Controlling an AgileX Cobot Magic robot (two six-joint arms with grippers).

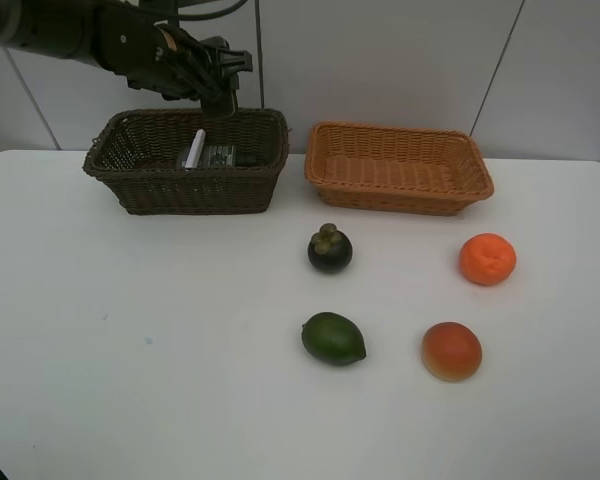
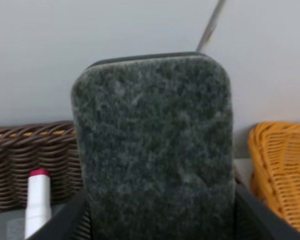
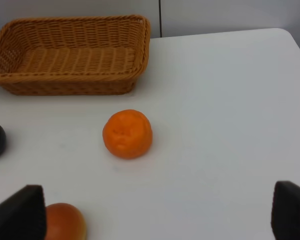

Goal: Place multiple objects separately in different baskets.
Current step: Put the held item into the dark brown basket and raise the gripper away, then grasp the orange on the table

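My left gripper (image 1: 220, 92) hovers over the back of the dark brown basket (image 1: 185, 190), shut on the black eraser block (image 2: 155, 145), whose grey felt face fills the left wrist view. A white marker (image 1: 195, 148) lies inside that basket, seen with a red cap (image 2: 38, 200) beside the eraser. The light orange-tan basket (image 1: 400, 190) stands to its right. On the table lie a mangosteen (image 1: 330, 249), an orange (image 1: 487, 259), a green fruit (image 1: 333, 338) and a red-orange fruit (image 1: 451, 351). My right gripper (image 3: 155, 220) is wide open above the table near the orange (image 3: 127, 134).
A dark grey object (image 1: 220, 156) lies in the dark basket beside the marker. The white table (image 1: 130, 350) runs to a wall behind both baskets. The right arm is outside the exterior high view. The light basket (image 3: 70, 22) holds nothing.
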